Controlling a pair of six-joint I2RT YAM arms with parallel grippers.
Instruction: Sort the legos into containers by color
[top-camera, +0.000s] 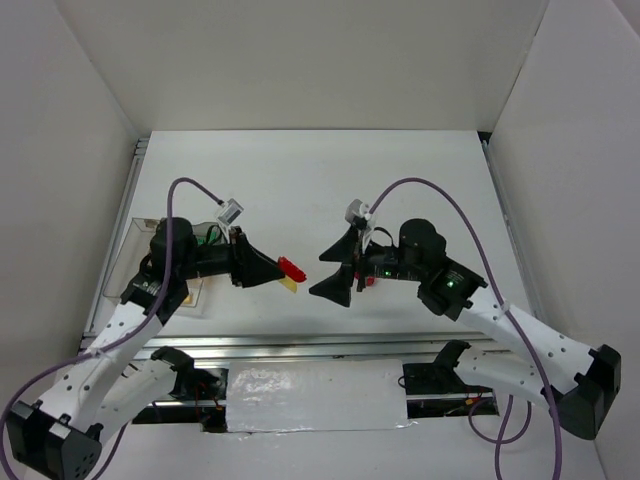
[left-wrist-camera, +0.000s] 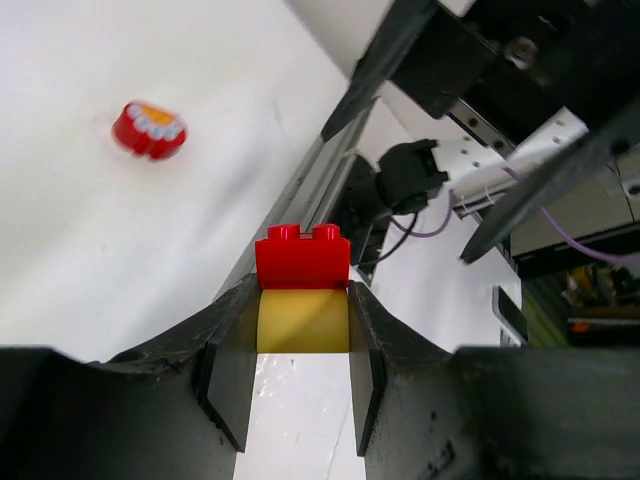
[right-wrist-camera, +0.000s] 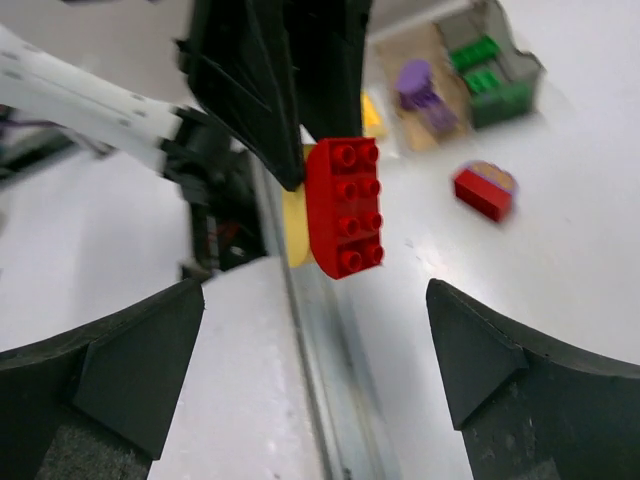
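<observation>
Above white table (top-camera: 400, 180), white walls (top-camera: 300, 60) around | left gripper (left-wrist-camera: 300, 305) clamps yellow-red legos (left-wrist-camera: 302, 265) | right gripper (right-wrist-camera: 315, 292) spread wide

**White table** (top-camera: 330, 180), top view; walls on L, R and far sides. Containers (top-camera: 122, 262) stand on it against the L edge, twd the near-L corner, largely hidden. A tan patch (top-camera: 196, 294) shows at their near side (sheet or tray floor, cannot tell). One loose rounded red lego (left-wrist-camera: 150, 129) lies close to the near edge, approx. mid-width, well apart from the containers. A metal rail (top-camera: 300, 345) runs along the near edge.
</observation>
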